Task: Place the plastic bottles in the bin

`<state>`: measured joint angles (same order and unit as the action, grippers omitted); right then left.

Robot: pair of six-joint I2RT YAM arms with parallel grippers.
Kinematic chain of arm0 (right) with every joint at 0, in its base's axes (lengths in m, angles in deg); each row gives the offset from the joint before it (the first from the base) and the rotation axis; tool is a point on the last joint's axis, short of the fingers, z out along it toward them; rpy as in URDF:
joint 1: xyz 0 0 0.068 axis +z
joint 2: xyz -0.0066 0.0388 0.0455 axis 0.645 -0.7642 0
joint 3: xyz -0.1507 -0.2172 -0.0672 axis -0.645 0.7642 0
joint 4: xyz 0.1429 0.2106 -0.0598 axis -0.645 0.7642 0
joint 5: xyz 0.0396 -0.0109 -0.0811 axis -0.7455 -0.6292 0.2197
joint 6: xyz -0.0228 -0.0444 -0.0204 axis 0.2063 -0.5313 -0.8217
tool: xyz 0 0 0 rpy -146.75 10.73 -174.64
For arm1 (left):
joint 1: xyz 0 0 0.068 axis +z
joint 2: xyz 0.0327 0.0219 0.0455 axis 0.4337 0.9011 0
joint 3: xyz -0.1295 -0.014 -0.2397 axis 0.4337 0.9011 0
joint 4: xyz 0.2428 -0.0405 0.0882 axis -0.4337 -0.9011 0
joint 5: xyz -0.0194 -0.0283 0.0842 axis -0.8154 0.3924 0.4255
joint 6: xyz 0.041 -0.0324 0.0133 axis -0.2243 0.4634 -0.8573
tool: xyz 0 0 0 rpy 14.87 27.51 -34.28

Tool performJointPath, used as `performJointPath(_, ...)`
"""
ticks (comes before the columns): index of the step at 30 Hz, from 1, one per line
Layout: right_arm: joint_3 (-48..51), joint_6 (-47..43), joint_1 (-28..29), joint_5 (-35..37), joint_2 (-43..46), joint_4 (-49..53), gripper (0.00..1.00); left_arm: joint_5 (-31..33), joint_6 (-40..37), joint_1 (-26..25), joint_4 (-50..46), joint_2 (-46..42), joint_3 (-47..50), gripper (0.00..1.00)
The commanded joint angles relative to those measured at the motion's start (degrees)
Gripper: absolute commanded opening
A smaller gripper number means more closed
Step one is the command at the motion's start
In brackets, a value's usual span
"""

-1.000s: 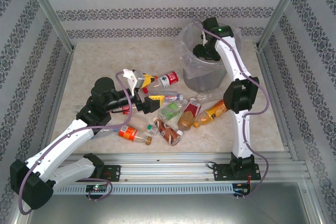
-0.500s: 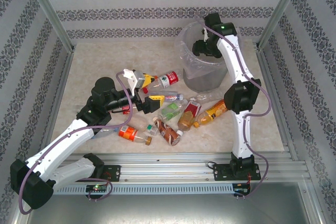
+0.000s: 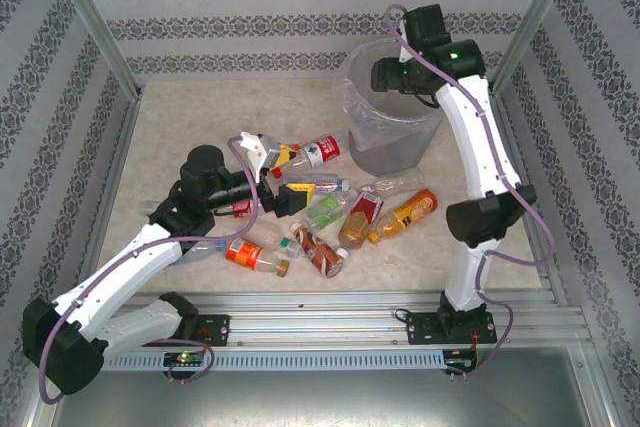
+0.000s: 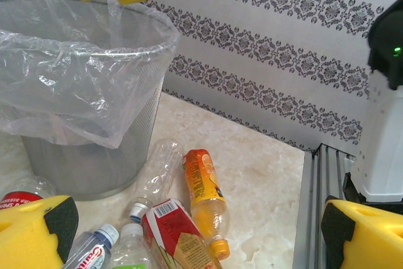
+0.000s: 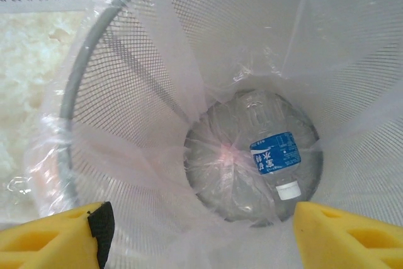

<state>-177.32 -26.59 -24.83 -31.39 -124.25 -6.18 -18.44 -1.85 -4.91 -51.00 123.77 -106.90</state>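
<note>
Hovering over the bin [image 3: 392, 145], right gripper [image 5: 200, 234] spread wide and empty, blue-labelled bottle [image 5: 274, 155] below on its floor

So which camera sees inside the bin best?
Right wrist: it looks straight down the bin to a blue-labelled bottle at the bottom. Top external shows the rim, left wrist the outer wall.
</note>
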Motion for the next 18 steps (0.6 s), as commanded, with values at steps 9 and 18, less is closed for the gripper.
performJointPath(9,19.46,5.09,3.56,3.64,19.54,-5.59,0.76,-1.72,-2.04,0.90,-0.90,0.79,-2.23,1.00)
performJointPath(18,50.34,12.09,6.36,2.72,40.91,-13.62,0.75,-0.75,-2.44,0.90,-0.85,1.95,-2.22,1.00)
